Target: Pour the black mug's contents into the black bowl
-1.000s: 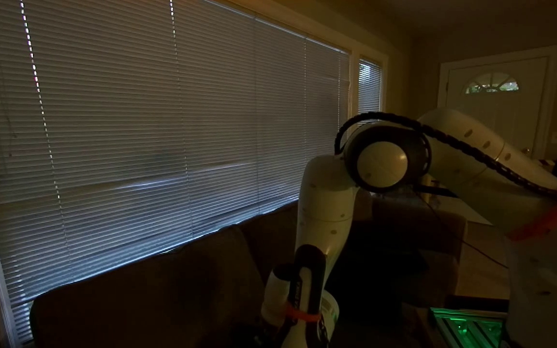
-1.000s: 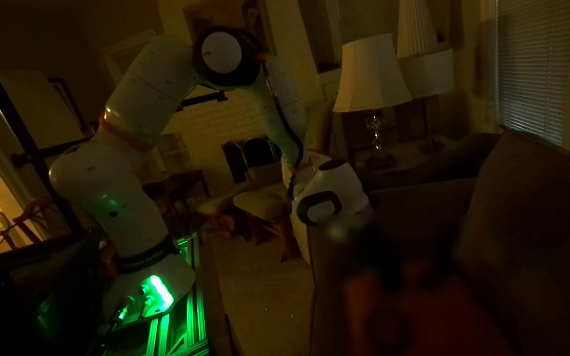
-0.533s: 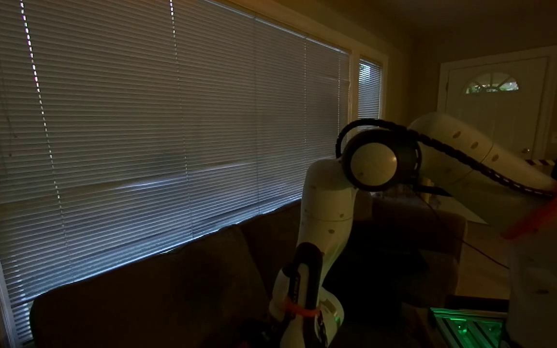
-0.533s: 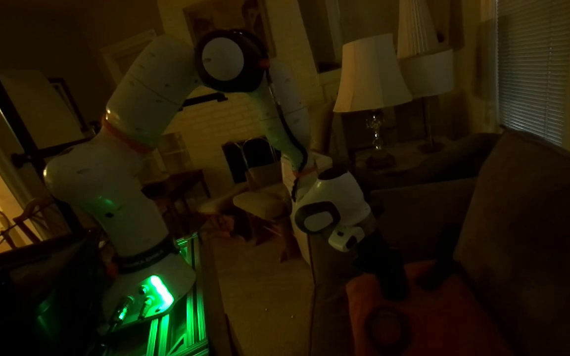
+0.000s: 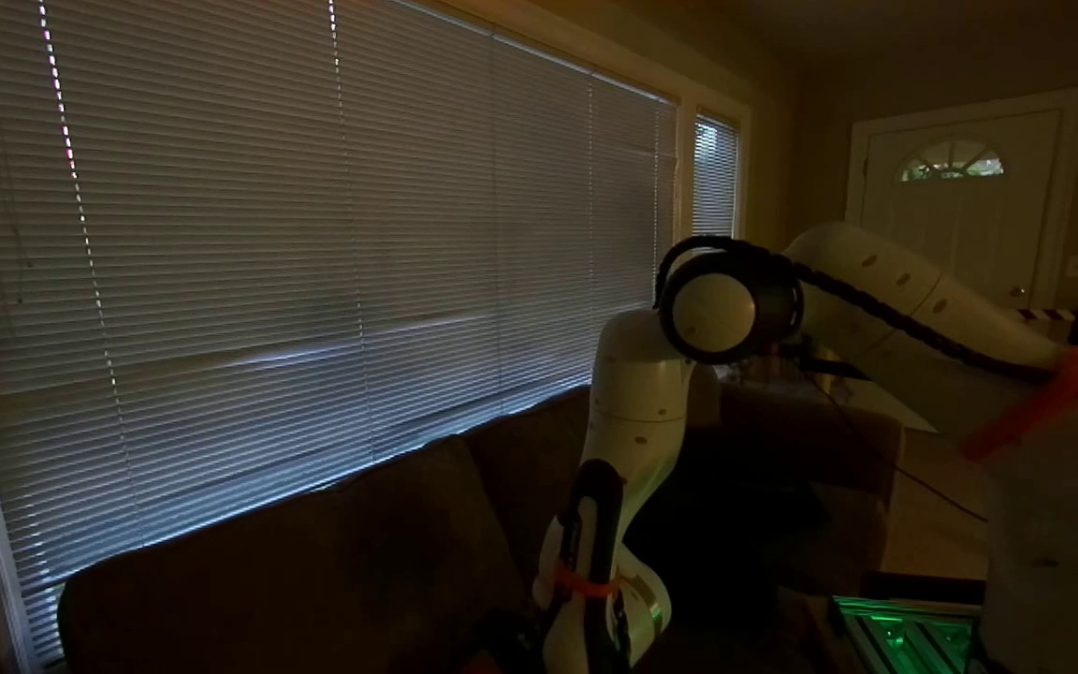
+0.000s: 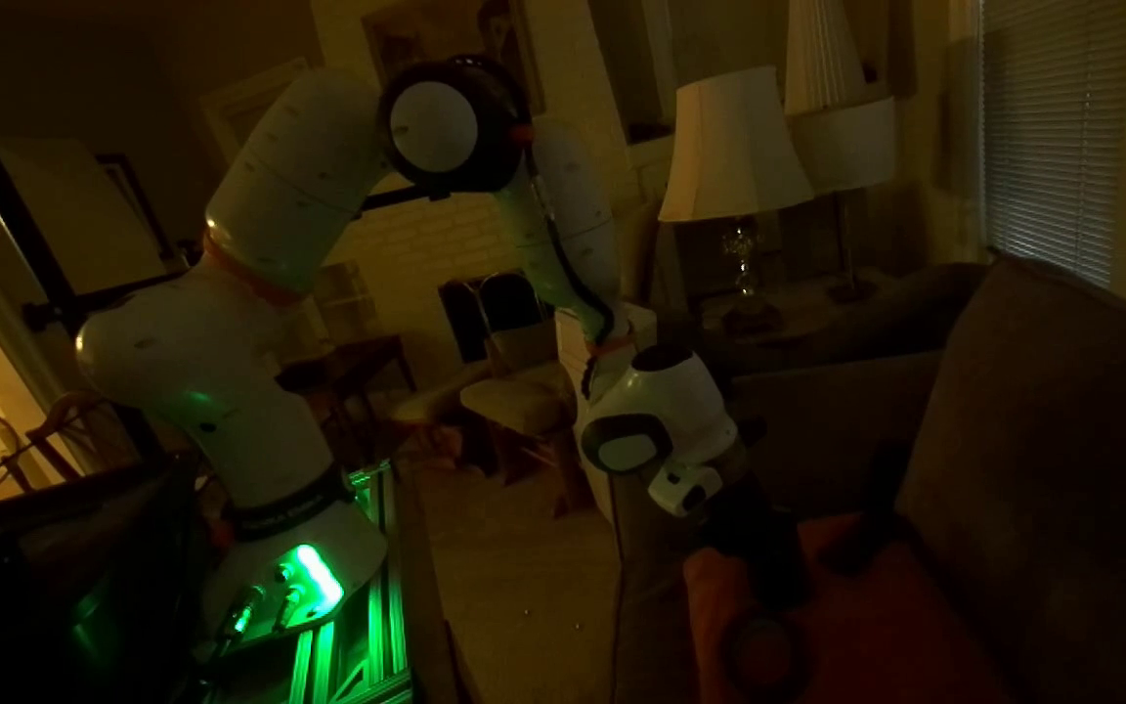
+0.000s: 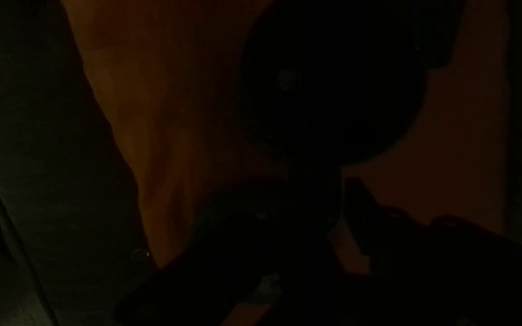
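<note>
The views are very dark. A round black mug [image 7: 342,90] fills the upper middle of the wrist view, its handle pointing down the picture between my fingers. My gripper [image 7: 320,199] is nearly closed, around that handle; the left finger's contact is lost in the dark. A dark rounded rim, the black bowl [image 7: 231,199], lies lower left of the mug, partly covered by my left finger. In an exterior view the bowl [image 6: 763,650] shows as a dark ring just in front of my gripper [image 6: 773,577]; the mug blends into the gripper there. The contents of both cannot be made out.
The bowl rests on an orange cloth [image 6: 876,626] on the couch seat. Another dark object [image 6: 861,543] stands at the cloth's right, against the couch back cushion [image 6: 1061,469]; it also shows in the wrist view [image 7: 437,36]. The couch's front edge is to the left.
The arm's elbow has sunk and drawn back slightly. The hand has come a little lower, toward the bowl. The blur over the gripper and cloth one second ago has gone.
</note>
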Controlling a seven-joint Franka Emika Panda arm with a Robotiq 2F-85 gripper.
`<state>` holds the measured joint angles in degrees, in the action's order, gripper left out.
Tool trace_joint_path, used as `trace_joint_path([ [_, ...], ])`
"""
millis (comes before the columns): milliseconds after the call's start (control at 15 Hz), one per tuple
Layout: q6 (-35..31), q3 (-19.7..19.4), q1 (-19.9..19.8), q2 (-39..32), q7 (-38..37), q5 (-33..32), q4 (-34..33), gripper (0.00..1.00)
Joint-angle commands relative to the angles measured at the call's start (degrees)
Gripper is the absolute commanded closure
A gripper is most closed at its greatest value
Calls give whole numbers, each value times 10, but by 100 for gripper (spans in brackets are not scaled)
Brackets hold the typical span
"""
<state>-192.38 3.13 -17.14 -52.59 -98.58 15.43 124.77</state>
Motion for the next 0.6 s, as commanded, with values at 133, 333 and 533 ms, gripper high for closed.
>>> trace_joint_path([
  [133,-8,20,-26,-6,30,23,-4,25],
  [333,-2,17,-22,-3,33,28,-7,1],
  [533,20,3,-2,8,36,42,-9,0],
])
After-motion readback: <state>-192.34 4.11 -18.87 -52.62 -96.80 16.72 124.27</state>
